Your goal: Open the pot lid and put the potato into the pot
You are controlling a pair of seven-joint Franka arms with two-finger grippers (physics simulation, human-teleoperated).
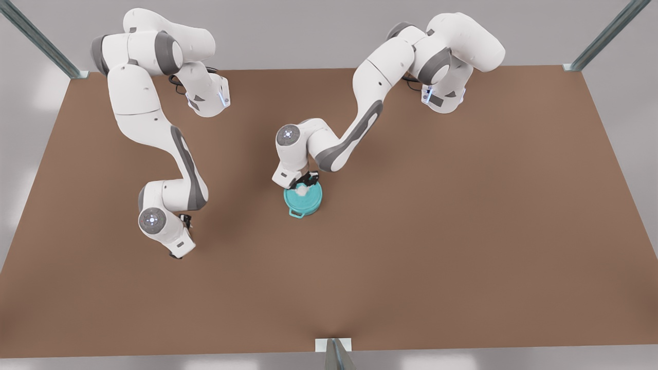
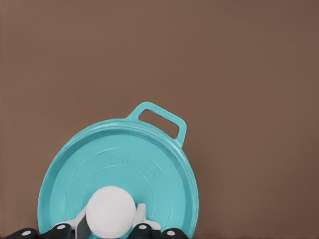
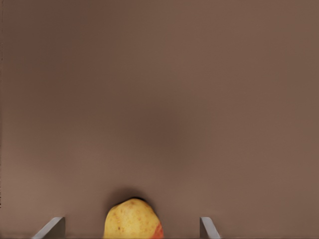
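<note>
Two arms are working over the brown table (image 1: 462, 231) in the front view: the left gripper (image 1: 307, 181) is sitting on top of the pot lid (image 1: 302, 193), which is still covering the pot (image 1: 306, 207), while the right gripper (image 1: 186, 222) is hanging well away from the pot toward the front view's left. In the left wrist view, the fingertips (image 2: 141, 219) are pressing against both sides of the white knob (image 2: 110, 211) at the lid's centre, closed on it; the lid looks rigid and light, so the knob is probably the surest hold. In the right wrist view, the wide-spread fingers (image 3: 208, 228) are flanking the potato (image 3: 132, 219) without touching it; it looks firm, lumpy and likely to roll, best pinched across its middle.
</note>
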